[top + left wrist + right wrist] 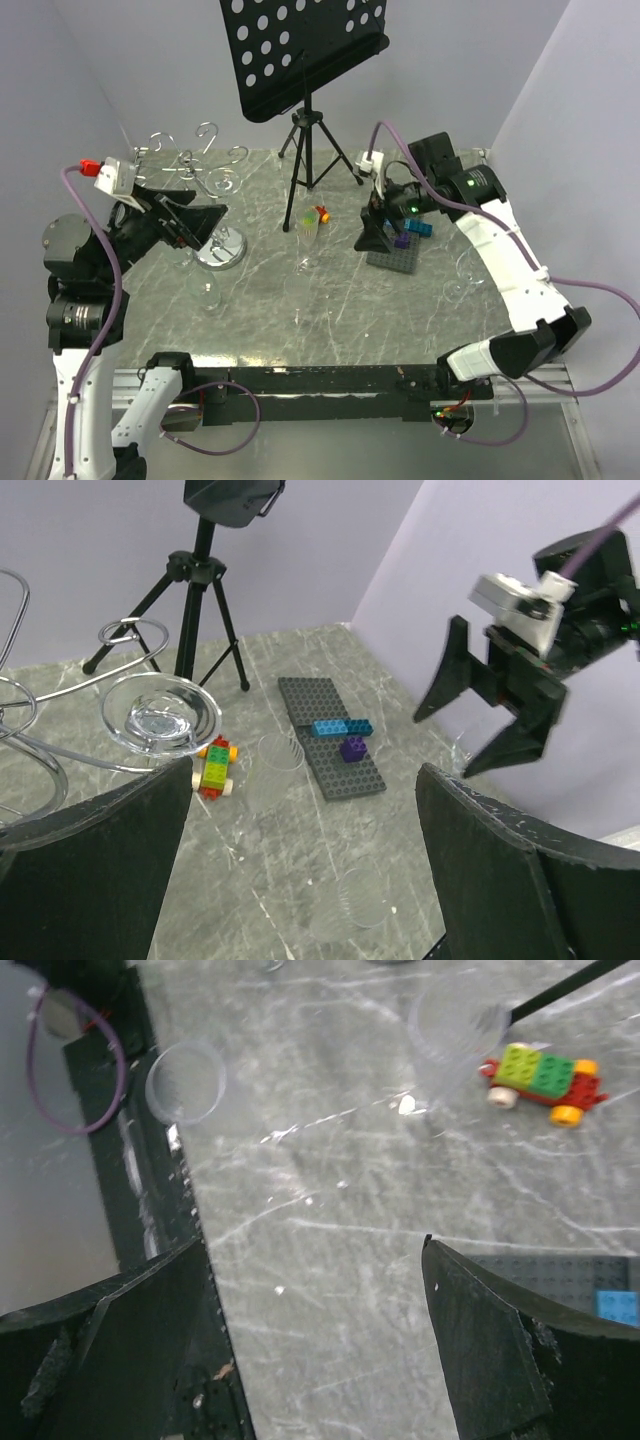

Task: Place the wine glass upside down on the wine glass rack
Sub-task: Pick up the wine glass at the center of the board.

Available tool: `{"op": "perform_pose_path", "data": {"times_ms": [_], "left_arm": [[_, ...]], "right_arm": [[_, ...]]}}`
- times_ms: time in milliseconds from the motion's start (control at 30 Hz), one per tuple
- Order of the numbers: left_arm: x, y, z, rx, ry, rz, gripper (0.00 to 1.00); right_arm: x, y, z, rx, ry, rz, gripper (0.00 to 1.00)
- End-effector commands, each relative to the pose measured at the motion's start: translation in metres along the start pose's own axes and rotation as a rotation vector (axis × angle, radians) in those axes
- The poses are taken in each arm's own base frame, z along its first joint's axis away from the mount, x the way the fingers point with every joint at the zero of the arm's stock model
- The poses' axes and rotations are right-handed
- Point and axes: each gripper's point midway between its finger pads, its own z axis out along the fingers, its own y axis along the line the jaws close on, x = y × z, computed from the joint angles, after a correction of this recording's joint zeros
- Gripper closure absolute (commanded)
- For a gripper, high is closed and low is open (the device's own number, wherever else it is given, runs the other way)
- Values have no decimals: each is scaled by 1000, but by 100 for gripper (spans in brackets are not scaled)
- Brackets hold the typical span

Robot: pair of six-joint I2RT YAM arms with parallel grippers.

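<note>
At the far left of the marbled grey table the left gripper hovers beside the wine glass rack, its two dark fingers spread wide with nothing between them. The rack stands near the table's back left corner, with its mirror-like round base on the surface and its curled chrome hook arms rising above the gripper. The wine glass is already on the rack. In the left wrist view its round clear foot is uppermost and lies across the wire of one hook arm, just left of the gripper's open span; the stem and bowl below it cannot be made out. Behind the rack and a little to the right stands a black tripod music stand with a perforated desk. Near its feet a small toy car of green, red and yellow bricks rests on the table. Just in front of the car is an upright clear glass, and a second clear glass stands nearer the arms. Further right lies a dark studded baseplate carrying a blue brick and a purple brick. At the right the right gripper hangs above the near end of that plate, its pointed jaws apart and holding nothing.
</note>
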Motion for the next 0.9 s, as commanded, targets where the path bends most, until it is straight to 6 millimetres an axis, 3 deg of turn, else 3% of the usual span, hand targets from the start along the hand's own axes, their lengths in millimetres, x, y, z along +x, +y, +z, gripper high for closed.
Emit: {"op": "perform_pose_path", "data": {"times_ms": [0,200,367,467,600,867], "left_arm": [[-13,-9,-9,4,-68,9,4],[-14,-11,-10,3,-91,-42,4],[-16,-14,-17,-14,-94,-40,3],[-14,-17,-20,-9,-101,-57,3],[-14,-17,-20,-4,-104,-67,4],[-7,-14,-19,-10,-89,-72,3]], "right_arm": [[-32,-27,5,111,-42,42,6],[-67,-58,19,219,-154,158,5],[-84,-90,31,346,-168,276,6],[-81,-96,57,338,-103,331,11],[-61,-107,89,409,16,317,19],[-29,-117,120,450,145,288,38]]}}
